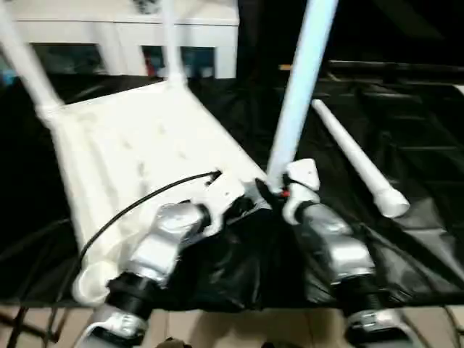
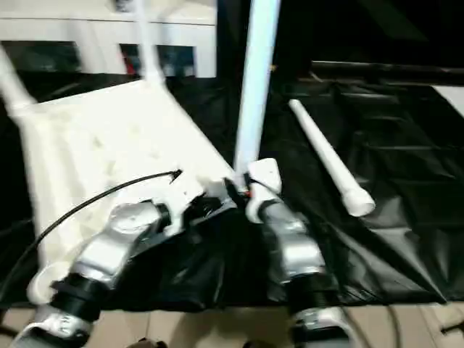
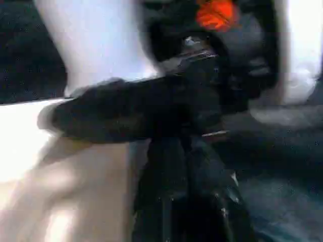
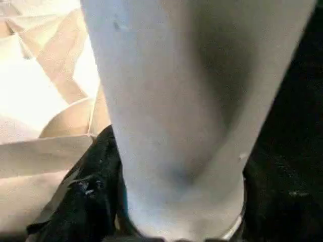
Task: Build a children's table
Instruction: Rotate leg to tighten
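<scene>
Left end effector is closed, nothing held, at the near corner of the upturned children's table. Right end effector, just beside it, is clamped around the base of the upright leg. A loose leg is seen further right on the black sheet.

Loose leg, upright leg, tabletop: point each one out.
Loose leg (image 1: 359, 163): left eye view, middle of its shaft, lying on the black sheet.
Upright leg (image 1: 299, 94): left eye view, mid-shaft.
Tabletop (image 1: 138, 156): left eye view, its upturned underside.
</scene>
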Controlling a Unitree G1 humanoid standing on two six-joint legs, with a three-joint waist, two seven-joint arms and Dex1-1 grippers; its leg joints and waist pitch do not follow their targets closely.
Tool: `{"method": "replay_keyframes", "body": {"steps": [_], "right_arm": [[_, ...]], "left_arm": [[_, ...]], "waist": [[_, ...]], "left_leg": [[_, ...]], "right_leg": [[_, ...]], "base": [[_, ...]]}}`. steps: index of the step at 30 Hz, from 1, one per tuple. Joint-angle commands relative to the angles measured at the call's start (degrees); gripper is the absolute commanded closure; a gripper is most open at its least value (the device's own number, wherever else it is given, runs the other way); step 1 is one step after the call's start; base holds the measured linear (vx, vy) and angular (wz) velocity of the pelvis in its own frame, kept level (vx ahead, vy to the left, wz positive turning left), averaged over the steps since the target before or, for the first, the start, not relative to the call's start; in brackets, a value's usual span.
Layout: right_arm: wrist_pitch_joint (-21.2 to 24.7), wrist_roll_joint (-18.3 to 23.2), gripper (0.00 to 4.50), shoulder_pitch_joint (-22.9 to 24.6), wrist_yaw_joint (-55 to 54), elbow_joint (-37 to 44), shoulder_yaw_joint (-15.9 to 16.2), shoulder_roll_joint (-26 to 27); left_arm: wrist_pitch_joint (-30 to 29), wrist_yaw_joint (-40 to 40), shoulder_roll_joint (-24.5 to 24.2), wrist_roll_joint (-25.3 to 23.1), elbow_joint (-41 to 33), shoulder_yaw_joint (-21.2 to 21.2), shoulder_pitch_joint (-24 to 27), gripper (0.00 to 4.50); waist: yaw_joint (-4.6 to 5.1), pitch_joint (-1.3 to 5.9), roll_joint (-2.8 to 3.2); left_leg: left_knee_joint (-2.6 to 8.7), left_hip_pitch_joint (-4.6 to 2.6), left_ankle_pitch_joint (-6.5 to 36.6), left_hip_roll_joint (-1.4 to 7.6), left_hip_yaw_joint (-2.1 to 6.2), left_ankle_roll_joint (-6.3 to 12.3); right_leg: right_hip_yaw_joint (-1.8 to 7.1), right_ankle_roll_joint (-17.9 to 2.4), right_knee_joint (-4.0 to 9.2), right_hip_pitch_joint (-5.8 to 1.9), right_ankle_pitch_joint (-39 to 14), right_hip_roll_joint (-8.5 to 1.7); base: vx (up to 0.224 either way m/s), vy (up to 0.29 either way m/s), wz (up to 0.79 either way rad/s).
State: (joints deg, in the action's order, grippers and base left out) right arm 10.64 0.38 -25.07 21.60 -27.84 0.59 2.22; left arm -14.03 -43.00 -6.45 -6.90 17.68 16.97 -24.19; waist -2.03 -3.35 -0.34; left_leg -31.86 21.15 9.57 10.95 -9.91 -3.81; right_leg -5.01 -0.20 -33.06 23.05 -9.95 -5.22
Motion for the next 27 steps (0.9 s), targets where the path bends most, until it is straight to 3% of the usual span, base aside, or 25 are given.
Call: {"method": "replay_keyframes", "body": {"steps": [1, 3, 7, 9, 12, 17, 20, 23, 27], "right_arm": [[2.08, 1.29, 1.04, 0.15, 2.48, -1.85, 3.68, 0.75], [1.34, 0.74, 0.81, -0.06, 3.65, -1.92, 3.53, -1.68], [0.59, 0.76, 0.81, -0.44, 5.33, -2.6, 2.46, -4.03], [-0.23, 0.16, 0.81, -0.47, 7.02, -2.85, 2.16, -6.05], [-0.26, 0.0, 0.81, -0.23, 8.62, -1.77, 2.5, -7.38], [-0.65, 0.54, 0.69, 0.02, 10.39, -0.58, 3.96, -8.8], [-1.04, 0.64, 0.69, 0.04, 10.62, -0.68, 4.06, -9.07], [-1.37, 0.55, 0.69, 0.06, 10.17, -0.91, 3.92, -9.19], [-1.6, 0.54, 0.69, 0.32, 10.12, -0.96, 4.1, -9.26]], "left_arm": [[1.29, -3.16, -0.17, 1.22, -1.75, 3.0, -0.71, 4.5], [1.49, -5.22, -2.74, 1.06, -2.19, 2.64, -0.64, 4.5], [2.16, -8.05, -5.73, 1.46, -3.43, 1.85, -0.29, 4.5], [0.27, -11.56, -9.58, 3.03, -7.81, 1.25, 1.15, 4.5], [-2.65, -14.34, -12.99, 4.65, -13.05, 0.52, 3.03, 4.5], [-11.3, -17.03, -17.19, 7.83, -20.5, -1.84, 4.9, 4.18], [-13.38, -14.92, -16.54, 7.72, -20.64, -3.02, 4.2, 4.07], [-13.49, -8.72, -13.63, 6.01, -17.24, -3.9, 1.98, 3.73], [-14.57, -5.48, -11.87, 3.96, -14.58, -1.65, 0.4, 3.43]], "waist": [[-0.68, 2.86, 0.36], [-0.87, 3.09, 0.25], [-1.27, 3.75, 0.53], [-1.24, 3.9, 0.49], [-1.31, 3.84, 0.78], [-1.86, 3.56, 1.22], [-1.76, 3.47, 1.09], [-1.97, 3.58, 0.94], [-2.11, 3.76, 0.68]], "left_leg": [[4.37, 0.05, 18.81, 2.22, 1.07, 0.18], [4.12, -0.19, 17.27, 2.21, 0.79, 0.76], [3.33, -0.34, 9.95, 2.25, 0.43, 2.47], [3.21, -0.33, 8.68, 2.24, 0.34, 3.02], [3.24, -0.76, 10.62, 2.31, 0.17, 2.81], [3.48, -1.28, 14.87, 2.31, 0.05, 0.2], [3.57, -1.06, 16.42, 2.24, 0.2, -0.53], [3.27, -1.37, 17.26, 2.03, 0.13, -0.75], [3.17, -0.66, 15.03, 1.9, 0.35, -0.1]], "right_leg": [[2.92, -7.71, 4.59, -2.39, -19.79, -3.47], [2.96, -9.41, 4.17, -2.47, -16.25, -3.4], [2.91, -13.35, 2.56, -3.02, -3.7, -3.2], [2.84, -14.57, 2.19, -3.28, -1.32, -3.2], [2.87, -14.94, 2.31, -3.16, -4.18, -3.07], [3.04, -14.15, 2.62, -2.68, -9.17, -2.8], [3.1, -13.13, 2.8, -2.78, -11.78, -2.87], [3.24, -12.23, 3.15, -2.5, -13.17, -2.82], [3.25, -10.97, 3.01, -2.97, -14.06, -3.01]], "base": [[0.0, 0.0, 0.0], [0.0, 0.0, 0.0], [0.013, 0.0, 0.0], [0.0, 0.0, 0.0], [0.0, 0.0, 0.0], [0.0, 0.0, 0.0], [0.0, 0.0, 0.0], [0.0, 0.0, 0.0], [0.0, 0.0, 0.0]]}}
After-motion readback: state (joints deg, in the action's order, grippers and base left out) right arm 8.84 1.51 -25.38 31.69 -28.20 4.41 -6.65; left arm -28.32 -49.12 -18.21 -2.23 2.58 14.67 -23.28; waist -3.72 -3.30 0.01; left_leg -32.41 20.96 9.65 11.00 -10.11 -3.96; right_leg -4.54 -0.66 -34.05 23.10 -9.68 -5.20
